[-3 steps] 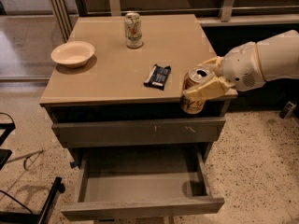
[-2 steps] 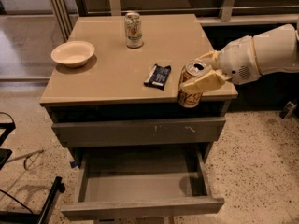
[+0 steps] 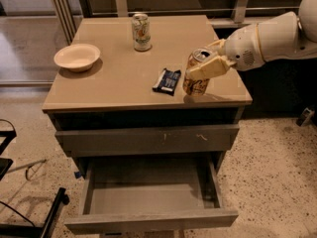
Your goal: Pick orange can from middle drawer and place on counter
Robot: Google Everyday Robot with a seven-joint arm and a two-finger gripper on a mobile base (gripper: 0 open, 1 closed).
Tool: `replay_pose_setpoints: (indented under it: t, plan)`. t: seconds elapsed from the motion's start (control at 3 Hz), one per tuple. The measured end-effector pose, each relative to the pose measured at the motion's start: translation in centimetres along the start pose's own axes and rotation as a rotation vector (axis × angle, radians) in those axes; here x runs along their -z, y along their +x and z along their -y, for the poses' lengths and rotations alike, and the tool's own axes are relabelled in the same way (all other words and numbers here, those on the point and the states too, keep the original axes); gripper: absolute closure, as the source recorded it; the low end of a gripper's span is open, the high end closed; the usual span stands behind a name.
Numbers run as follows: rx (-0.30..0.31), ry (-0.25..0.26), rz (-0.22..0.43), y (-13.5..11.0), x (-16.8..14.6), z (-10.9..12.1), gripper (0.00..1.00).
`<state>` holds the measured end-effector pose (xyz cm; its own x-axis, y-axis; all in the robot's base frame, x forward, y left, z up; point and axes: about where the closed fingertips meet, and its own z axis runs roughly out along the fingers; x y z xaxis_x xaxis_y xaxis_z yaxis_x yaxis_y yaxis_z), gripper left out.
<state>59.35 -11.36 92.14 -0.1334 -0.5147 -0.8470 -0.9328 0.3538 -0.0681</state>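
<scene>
Camera view, single view only.

- Gripper (image 3: 202,63) reaches in from the right, over the front right part of the bench (image 3: 114,90). Jaws are closed on the orange can (image 3: 194,86), one finger lying across its body.
- Orange can sits tilted slightly in the grip, just right of the dark packet (image 3: 167,80). Its base is at or just above the bench surface, with a shadow right under it; I cannot tell whether they are touching.
- Change over the last second: the can was hanging at the bench's front right edge, and it is now carried inward, fully over the slab.
- Middle drawer (image 3: 148,197) stands pulled open below, bare grey floor showing. The scratched drawer front (image 3: 148,139) above it is shut.
- Also on the bench, well apart from the gripper: green-and-white can (image 3: 141,31) at the rear and a pale bowl (image 3: 77,57) at the left.

Judgement: the pick is done and transport is nearly finished. What remains is to set the can down upright, open the jaws and withdraw. Risk: the tilt may tip it on release, and the packet is close.
</scene>
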Motion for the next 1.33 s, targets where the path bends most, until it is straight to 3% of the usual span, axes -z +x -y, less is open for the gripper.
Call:
replay_pose_setpoints:
  t: [0.33,1.0,1.33]
  plan:
    - [-0.042,0.036,-0.036,0.2,-0.7,3.6,1.00]
    - [-0.110,0.073,-0.113,2.1,-0.8,6.6,1.00]
    - [-0.133,0.074,-0.130,3.0,-0.8,6.9,1.00]
